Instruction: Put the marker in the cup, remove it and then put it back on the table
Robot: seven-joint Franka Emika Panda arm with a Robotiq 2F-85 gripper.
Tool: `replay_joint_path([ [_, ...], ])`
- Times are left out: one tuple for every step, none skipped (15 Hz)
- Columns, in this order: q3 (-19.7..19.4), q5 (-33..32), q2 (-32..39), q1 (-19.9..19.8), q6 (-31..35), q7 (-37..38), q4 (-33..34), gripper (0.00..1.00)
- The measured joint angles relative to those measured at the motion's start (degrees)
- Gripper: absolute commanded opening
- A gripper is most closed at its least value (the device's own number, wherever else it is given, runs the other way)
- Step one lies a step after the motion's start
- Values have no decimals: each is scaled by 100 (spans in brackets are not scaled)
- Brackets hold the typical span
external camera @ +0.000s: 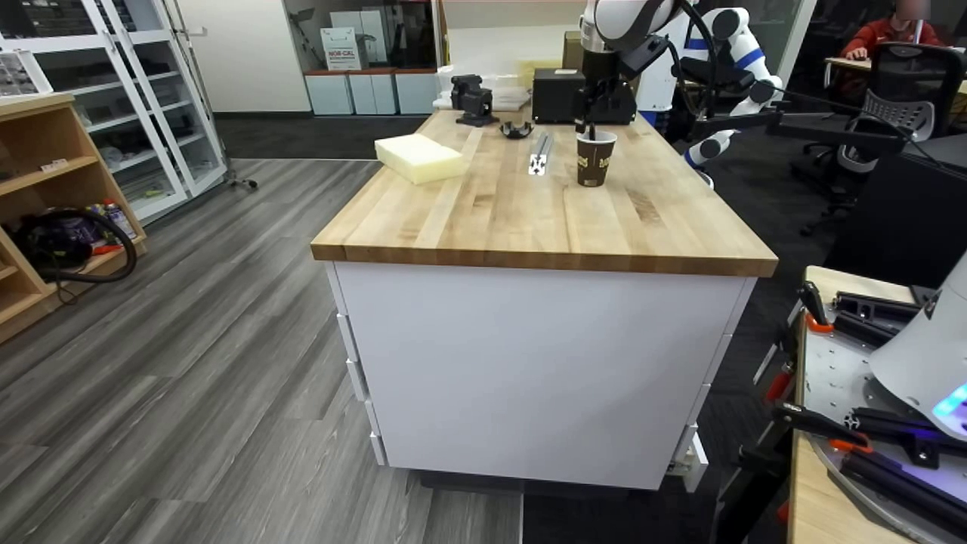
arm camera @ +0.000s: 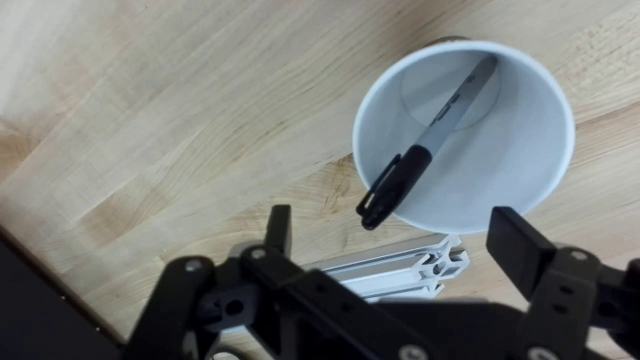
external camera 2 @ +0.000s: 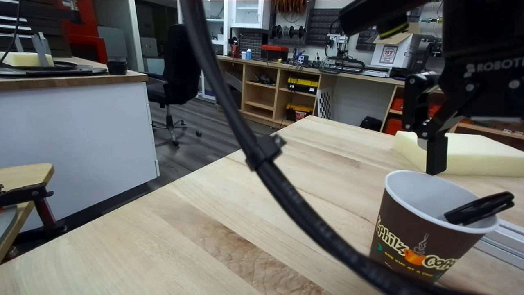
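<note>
The dark brown paper cup stands upright on the wood-topped table; it also shows in an exterior view and the wrist view. The marker, grey with a black cap, leans inside the cup. Its tip is at the cup's bottom and its capped end sticks out over the rim, also in an exterior view. My gripper is open and empty, its fingers spread wide above the cup, with the marker's cap in the gap ahead of them. In an exterior view one finger shows near the rim.
A silver aluminium profile lies on the table beside the cup. A pale yellow foam block lies across from it. A black vise and a black box stand at the far end. A black cable hangs across an exterior view.
</note>
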Motion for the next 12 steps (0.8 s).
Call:
replay_joint_path([
  [-10, -12, -29, 0, 111, 2, -86, 100],
  [-11, -25, -74, 1, 165, 2, -158, 100],
  [-9, -27, -122, 2, 180, 2, -214, 100],
  [-3, -17, -181, 1, 181, -14, -263, 100],
  [9, 8, -249, -2, 181, -44, -318, 100],
  [20, 45, -311, -6, 179, -101, -360, 100],
  [34, 98, -383, -12, 170, -170, -402, 100],
  [46, 164, -441, -23, 165, -246, -435, 100],
  [55, 233, -506, -36, 151, -340, -470, 100],
  [62, 318, -556, -47, 114, -432, -492, 100],
  [64, 409, -592, -57, 71, -530, -502, 100],
  [70, 523, -621, -71, 18, -651, -507, 100],
])
